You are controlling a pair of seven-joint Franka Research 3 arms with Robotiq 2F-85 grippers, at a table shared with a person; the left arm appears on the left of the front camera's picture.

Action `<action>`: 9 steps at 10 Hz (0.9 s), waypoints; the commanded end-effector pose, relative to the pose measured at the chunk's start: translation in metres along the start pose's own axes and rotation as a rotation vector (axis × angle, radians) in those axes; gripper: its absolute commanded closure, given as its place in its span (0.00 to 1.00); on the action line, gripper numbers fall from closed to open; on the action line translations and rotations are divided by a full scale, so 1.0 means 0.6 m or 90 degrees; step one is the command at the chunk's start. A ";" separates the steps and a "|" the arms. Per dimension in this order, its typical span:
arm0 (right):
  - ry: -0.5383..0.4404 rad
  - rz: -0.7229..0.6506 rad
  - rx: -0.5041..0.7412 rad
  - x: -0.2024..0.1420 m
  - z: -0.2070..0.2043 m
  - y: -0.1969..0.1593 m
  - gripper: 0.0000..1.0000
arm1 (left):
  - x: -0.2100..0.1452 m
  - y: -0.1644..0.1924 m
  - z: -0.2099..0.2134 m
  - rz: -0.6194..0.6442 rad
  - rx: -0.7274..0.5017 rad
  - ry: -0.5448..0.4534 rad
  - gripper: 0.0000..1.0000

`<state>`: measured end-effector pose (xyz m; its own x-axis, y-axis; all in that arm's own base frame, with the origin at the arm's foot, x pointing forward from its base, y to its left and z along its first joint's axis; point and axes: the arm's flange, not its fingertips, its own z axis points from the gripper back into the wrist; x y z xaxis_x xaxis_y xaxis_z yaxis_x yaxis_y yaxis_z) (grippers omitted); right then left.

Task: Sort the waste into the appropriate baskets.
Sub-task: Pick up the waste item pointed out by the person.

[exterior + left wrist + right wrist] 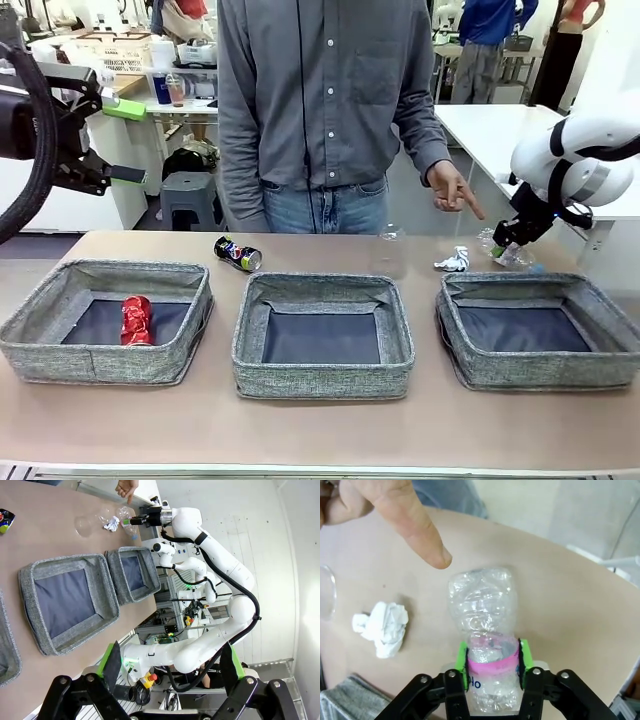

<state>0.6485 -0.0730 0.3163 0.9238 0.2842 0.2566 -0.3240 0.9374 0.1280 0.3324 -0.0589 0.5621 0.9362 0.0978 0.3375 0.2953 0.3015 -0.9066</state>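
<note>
My right gripper (pixel 506 245) (pixel 492 656) is down at the table's far right, its green pads pressed on both sides of the crushed clear plastic bottle (pixel 512 254) (pixel 482 612) with a pink label band. A person's finger (pixel 420 525) (pixel 462 198) points at the bottle. A crumpled white wrapper (pixel 453 262) (pixel 382 626) lies beside it, and a clear plastic cup (pixel 389 248) stands farther left. A dark blue soda can (pixel 237 253) lies behind the baskets. The crushed red can (pixel 136 319) lies in the left basket (pixel 100 362). My left gripper (pixel 125 140) (pixel 172 660) hangs open, high at the left.
The middle basket (pixel 320 378) and the right basket (pixel 545 372) show bare dark bottoms. The right basket's rear rim lies just in front of the bottle and wrapper. The person stands at the far edge, behind the middle of the table.
</note>
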 end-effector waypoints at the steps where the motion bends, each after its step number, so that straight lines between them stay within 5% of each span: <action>1: 0.010 -0.003 -0.008 0.005 -0.001 0.000 1.00 | 0.000 -0.006 0.000 0.005 -0.004 0.002 0.00; 6: -0.009 -0.032 -0.040 -0.001 0.022 -0.010 1.00 | 0.000 -0.006 0.000 0.005 -0.004 0.002 0.00; 9: -0.026 -0.086 -0.107 -0.017 0.141 0.008 1.00 | 0.000 -0.006 0.000 0.005 -0.004 0.002 0.00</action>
<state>0.6428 -0.0954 0.3696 0.9334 0.1932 0.3022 -0.2184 0.9745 0.0513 0.3324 -0.0588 0.5623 0.9361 0.0979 0.3379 0.2956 0.3016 -0.9065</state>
